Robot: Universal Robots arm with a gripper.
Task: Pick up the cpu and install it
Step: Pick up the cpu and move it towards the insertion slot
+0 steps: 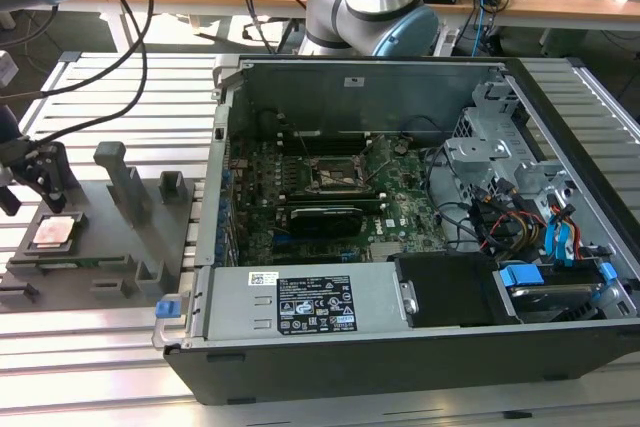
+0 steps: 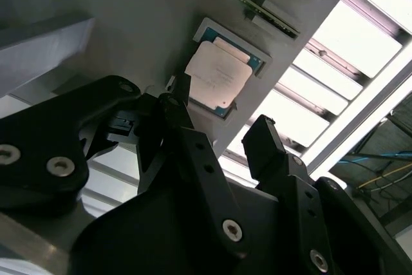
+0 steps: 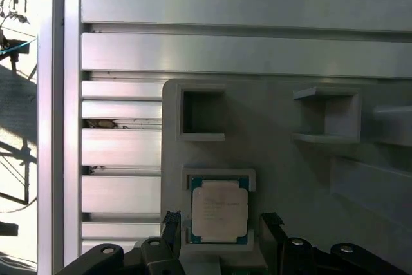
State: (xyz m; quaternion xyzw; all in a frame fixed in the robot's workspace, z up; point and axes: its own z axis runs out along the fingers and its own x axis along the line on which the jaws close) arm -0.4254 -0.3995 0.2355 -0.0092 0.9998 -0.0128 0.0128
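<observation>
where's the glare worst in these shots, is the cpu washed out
Second wrist view: slatted table blown out white, cpu pale but not washed out. First wrist view: cpu evenly lit, bright strip with hard shadows off the table's edge. Exterior view: pinkish sheen on the cpu.

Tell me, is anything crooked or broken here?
Nothing stands out. The cpu lies flat and square in its pocket on the grey fixture, with no visible damage in the first wrist view. The gripper is open, with a finger on each side of the chip. The computer case stands open, its cables inside.
</observation>
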